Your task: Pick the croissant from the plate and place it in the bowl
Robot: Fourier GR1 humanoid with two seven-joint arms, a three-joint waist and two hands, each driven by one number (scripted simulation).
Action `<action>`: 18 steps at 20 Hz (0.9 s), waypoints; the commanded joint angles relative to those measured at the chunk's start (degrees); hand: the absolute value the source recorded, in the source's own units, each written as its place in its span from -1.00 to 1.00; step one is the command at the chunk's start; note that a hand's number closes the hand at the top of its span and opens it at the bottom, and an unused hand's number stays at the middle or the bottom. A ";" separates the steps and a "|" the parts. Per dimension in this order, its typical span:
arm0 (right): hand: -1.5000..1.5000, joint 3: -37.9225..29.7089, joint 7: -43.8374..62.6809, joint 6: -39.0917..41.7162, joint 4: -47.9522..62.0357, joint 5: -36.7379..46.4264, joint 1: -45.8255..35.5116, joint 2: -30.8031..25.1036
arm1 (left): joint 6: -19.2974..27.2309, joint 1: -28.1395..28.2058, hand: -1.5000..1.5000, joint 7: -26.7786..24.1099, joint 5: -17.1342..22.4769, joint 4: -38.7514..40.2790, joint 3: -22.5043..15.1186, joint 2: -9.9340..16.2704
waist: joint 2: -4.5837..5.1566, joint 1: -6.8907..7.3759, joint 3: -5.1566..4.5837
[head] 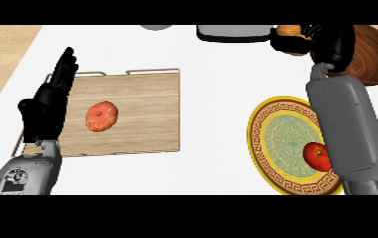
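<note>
Head view: your right hand (314, 41) at one o'clock curls round the croissant (289, 32), off the plate (260, 132), beside the wooden bowl (362, 64); release remains; left hand (48, 107) rests open

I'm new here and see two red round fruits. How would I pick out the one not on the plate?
Find the pale wooden cutting board with metal handles on the white counter's left side. The red-orange round fruit lies near its middle, beside the robot's black left hand. Its twin, the red fruit, sits on the gold-rimmed patterned plate at right.
</note>
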 commanded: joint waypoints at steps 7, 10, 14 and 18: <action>1.00 -11.48 -20.57 -5.42 21.81 -5.33 -3.82 -13.89 | 0.06 1.25 0.00 -2.42 -0.69 1.15 -0.78 -1.85 | 0.32 0.73 0.02; 1.00 -11.58 -24.15 -11.44 29.99 -1.81 -3.77 -15.14 | -2.31 -0.24 0.00 -1.28 0.82 0.18 1.04 0.84 | 0.56 1.50 0.05; 1.00 -11.20 -26.82 -16.49 38.56 2.11 -4.12 -17.87 | -0.48 -4.25 0.00 1.37 -0.70 1.76 -0.40 -1.18 | 1.04 1.95 0.14; 1.00 -14.76 -30.72 -18.99 45.40 0.45 -4.72 -22.11 | -1.10 -1.30 0.00 -0.99 -0.53 0.30 -1.11 -1.55 | 1.59 3.63 0.30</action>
